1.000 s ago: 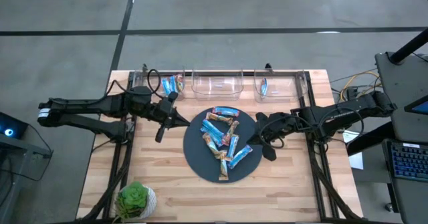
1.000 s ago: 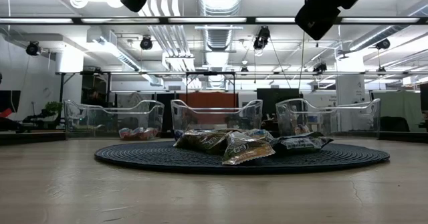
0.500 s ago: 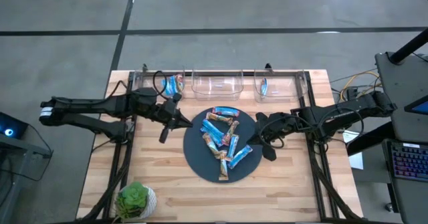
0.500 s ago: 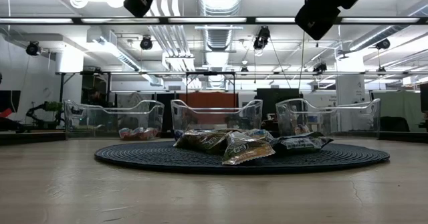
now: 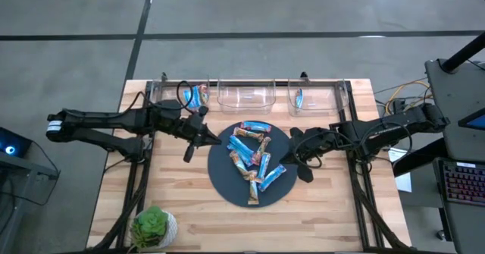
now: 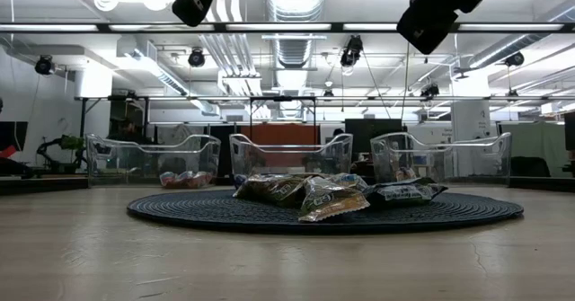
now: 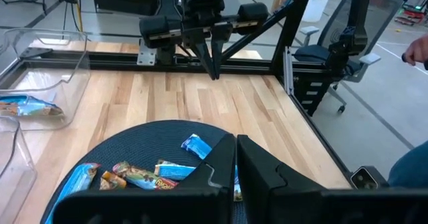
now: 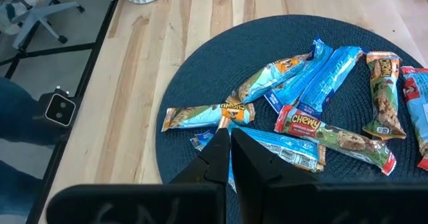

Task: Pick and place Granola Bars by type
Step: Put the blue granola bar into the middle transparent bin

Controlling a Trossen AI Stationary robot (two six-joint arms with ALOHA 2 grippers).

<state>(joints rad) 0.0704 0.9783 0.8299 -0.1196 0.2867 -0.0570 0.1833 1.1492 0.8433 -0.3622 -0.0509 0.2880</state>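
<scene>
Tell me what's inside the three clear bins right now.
Left bin holds blue-and-red bars; right bin one blue bar; middle bin looks empty. Wrappers underneath the left bin's top bars are covered.

Left tool (image 5: 189, 152) nearer the mat (image 5: 223, 186) (only slightly) than before.

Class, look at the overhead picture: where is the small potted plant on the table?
In the high view the potted plant stands at the table's near left corner, below the left arm and well left of the dark round mat holding the granola bars.
</scene>
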